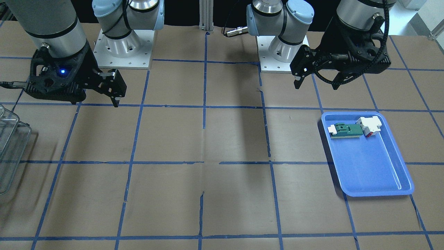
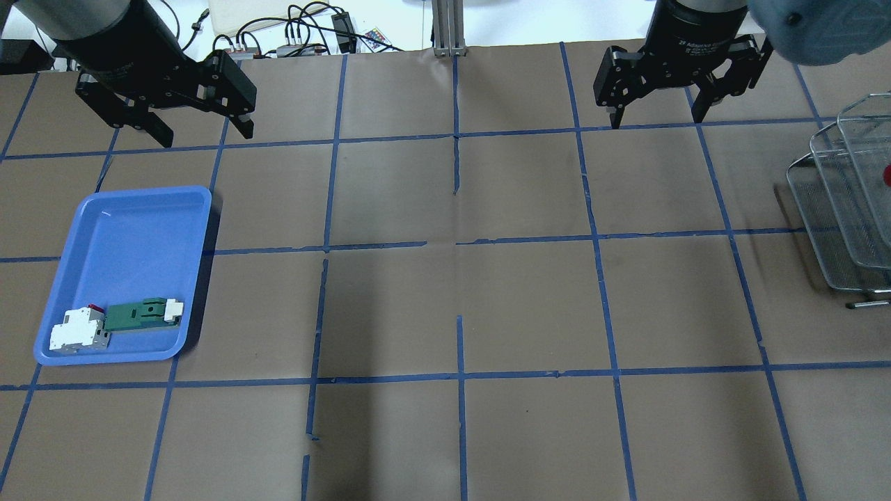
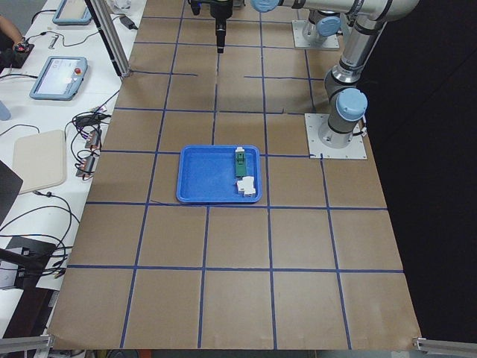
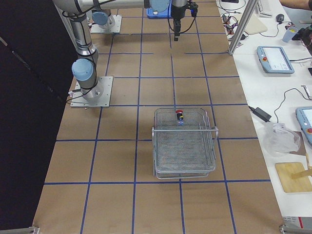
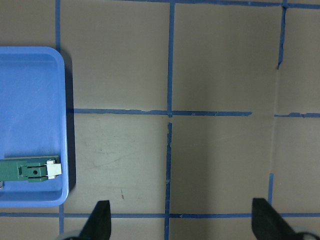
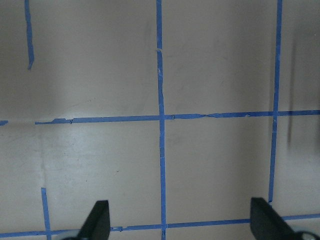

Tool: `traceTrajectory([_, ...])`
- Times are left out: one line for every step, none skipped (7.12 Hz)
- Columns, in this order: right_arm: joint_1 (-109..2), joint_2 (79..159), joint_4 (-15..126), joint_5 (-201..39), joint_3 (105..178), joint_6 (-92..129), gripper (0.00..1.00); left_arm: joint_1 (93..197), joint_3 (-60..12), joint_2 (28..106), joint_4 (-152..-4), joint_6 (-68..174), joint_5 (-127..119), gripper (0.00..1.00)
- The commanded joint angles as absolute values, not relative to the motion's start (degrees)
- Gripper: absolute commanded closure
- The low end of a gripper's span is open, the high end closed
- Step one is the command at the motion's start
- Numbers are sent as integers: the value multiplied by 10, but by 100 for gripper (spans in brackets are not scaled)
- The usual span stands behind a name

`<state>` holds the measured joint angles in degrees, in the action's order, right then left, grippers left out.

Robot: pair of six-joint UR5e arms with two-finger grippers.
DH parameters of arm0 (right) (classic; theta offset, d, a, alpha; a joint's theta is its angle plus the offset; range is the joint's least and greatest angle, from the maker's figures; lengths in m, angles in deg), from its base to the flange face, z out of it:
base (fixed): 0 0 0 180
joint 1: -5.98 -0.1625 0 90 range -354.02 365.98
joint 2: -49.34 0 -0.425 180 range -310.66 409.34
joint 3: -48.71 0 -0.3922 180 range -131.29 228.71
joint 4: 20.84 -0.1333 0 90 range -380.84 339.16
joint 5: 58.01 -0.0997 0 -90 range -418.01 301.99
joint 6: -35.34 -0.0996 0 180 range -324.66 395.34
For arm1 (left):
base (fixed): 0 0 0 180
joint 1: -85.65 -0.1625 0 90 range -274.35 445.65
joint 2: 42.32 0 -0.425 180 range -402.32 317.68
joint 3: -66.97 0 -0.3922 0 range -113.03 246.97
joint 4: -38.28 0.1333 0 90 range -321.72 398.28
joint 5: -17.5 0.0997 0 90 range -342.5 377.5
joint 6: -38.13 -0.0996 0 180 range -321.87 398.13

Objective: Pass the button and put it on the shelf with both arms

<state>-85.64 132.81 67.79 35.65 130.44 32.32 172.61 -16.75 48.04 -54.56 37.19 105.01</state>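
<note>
Button (image 4: 179, 116) lies on shelf (image 4: 185, 158), top tier, mid-frame in right-side view, so job looks done. Left gripper (image 2: 205, 136) & right gripper (image 2: 656, 122) hang at overhead's top edge above worktop, jaws spread wide, empty, prob. parked w/ nothing left to carry.

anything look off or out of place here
Nothing stands out. The button lies in the shelf, two parts sit in the blue tray, and the left gripper and right gripper hang open and empty. Only the blue tape grid is ragged in places.
</note>
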Motion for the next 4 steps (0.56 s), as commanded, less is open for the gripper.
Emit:
traceTrajectory([-854, 1343, 677, 365, 1321, 322, 0, 1728, -167, 479, -544, 372, 1050, 0])
traceTrajectory([-853, 1354, 689, 359, 1334, 323, 0, 1728, -167, 479, -544, 372, 1050, 0])
traceTrajectory([-851, 1353, 705, 355, 1335, 323, 0, 1728, -166, 479, -544, 372, 1050, 0])
traceTrajectory([-851, 1354, 706, 354, 1335, 323, 0, 1728, -167, 479, -544, 372, 1052, 0])
